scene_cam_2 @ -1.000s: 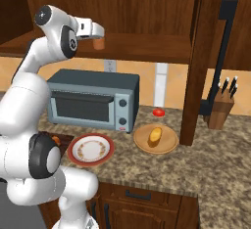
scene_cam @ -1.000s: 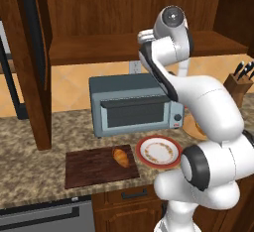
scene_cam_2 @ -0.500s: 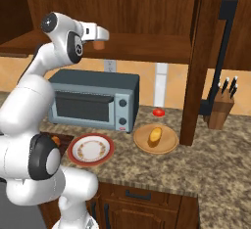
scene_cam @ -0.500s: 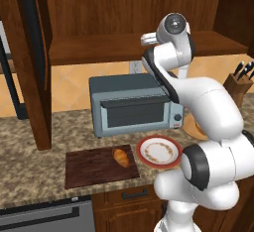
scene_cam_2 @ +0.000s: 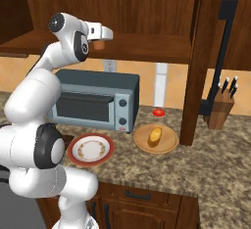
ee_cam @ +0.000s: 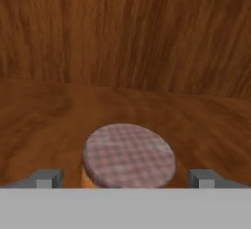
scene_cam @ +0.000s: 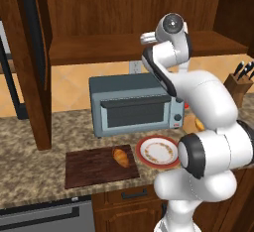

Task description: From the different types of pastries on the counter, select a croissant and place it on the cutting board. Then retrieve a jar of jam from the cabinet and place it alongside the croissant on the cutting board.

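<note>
The jar of jam (ee_cam: pixel 128 155) stands on the cabinet shelf (scene_cam_2: pixel 147 47), its checked greyish-brown lid up and a little orange side showing. My gripper (ee_cam: pixel 126 179) is open and straddles it, with a gap between each finger and the jar. From the right base, the gripper (scene_cam_2: pixel 99 40) hovers just over the jar (scene_cam_2: pixel 99 46). The left base view has the gripper (scene_cam: pixel 147 38) at the shelf (scene_cam: pixel 99 50), above the toaster oven. The croissant (scene_cam: pixel 120 156) lies on the right part of the dark cutting board (scene_cam: pixel 94 169).
A grey toaster oven (scene_cam: pixel 134 104) stands under the shelf. A red-rimmed plate (scene_cam: pixel 158 151) lies right of the board. The paler bun (scene_cam_2: pixel 155 135) rests on a round wooden plate (scene_cam_2: pixel 169 145), a small red object (scene_cam_2: pixel 158 112) behind it. A knife block (scene_cam_2: pixel 223 108) stands far right.
The arm's upper joints have shifted slightly while the hand stays over the jar on the shelf. Croissant, board and plates have not moved.
</note>
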### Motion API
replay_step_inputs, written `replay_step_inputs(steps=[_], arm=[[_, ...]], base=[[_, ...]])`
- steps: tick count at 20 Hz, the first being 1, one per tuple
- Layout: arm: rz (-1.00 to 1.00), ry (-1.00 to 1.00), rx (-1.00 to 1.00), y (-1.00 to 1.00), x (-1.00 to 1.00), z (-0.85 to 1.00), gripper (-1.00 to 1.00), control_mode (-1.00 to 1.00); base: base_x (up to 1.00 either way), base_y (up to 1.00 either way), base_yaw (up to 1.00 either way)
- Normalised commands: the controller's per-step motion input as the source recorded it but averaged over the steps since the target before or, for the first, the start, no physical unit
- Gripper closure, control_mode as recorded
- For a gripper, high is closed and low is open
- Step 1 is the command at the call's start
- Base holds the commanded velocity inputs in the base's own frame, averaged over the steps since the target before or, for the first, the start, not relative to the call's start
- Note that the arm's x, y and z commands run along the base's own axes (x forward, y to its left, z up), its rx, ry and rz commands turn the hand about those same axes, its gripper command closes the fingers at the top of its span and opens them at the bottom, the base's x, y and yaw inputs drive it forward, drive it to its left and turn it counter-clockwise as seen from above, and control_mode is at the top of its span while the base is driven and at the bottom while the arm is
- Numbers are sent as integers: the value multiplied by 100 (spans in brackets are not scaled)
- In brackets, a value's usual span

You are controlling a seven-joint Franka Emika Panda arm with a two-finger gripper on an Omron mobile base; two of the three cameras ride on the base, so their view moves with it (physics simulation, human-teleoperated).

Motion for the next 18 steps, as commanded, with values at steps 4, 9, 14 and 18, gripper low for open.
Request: replay_step_inputs(steps=[4, 9, 14, 18], arm=[[0, 0, 0, -9, 18, -11, -100, -100], [0, 1, 0, 0, 8, -15, 100, -100], [0, 0, -4, 6, -6, 2, 100, -100], [0, -1, 0, -29, -46, 68, 100, -100]], base=[[0, 0, 0], [0, 0, 0], [0, 0, 0], [0, 0, 0]])
